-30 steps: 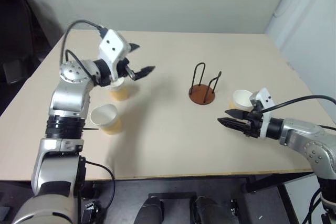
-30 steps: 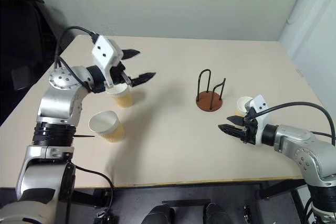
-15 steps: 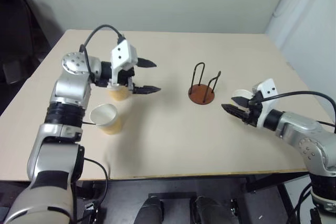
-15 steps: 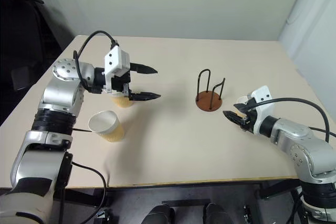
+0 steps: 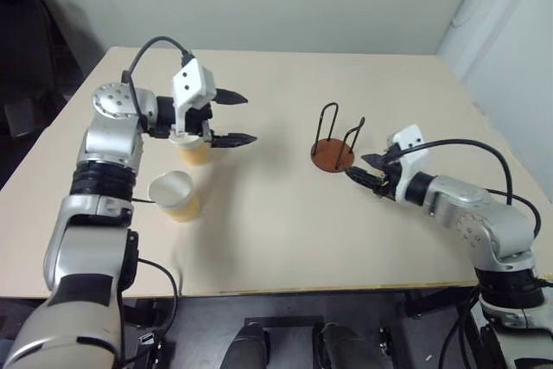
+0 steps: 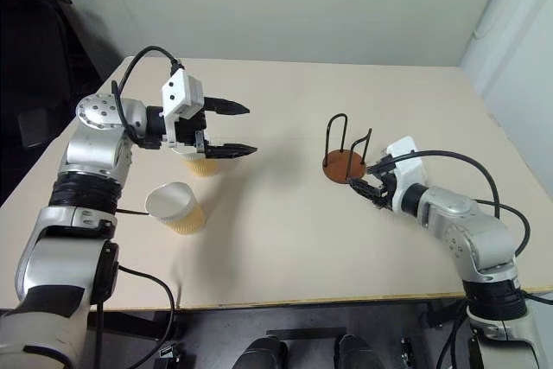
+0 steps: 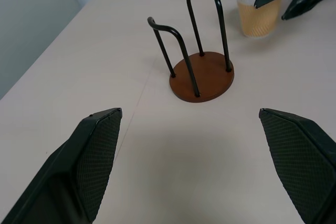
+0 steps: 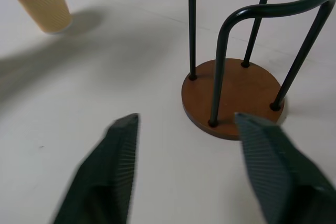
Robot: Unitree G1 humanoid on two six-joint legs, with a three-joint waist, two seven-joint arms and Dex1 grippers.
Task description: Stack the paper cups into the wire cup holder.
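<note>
left pincer (image 5: 235, 118) raised, right pincer (image 5: 361, 171) beside wire cup holder (image 5: 333, 154)

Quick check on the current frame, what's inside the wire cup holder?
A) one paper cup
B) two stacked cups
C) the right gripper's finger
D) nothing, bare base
D: the wire cup holder shows only its bare brown disc between the two black loops; the right gripper sits open just short of it, holding nothing.
</note>
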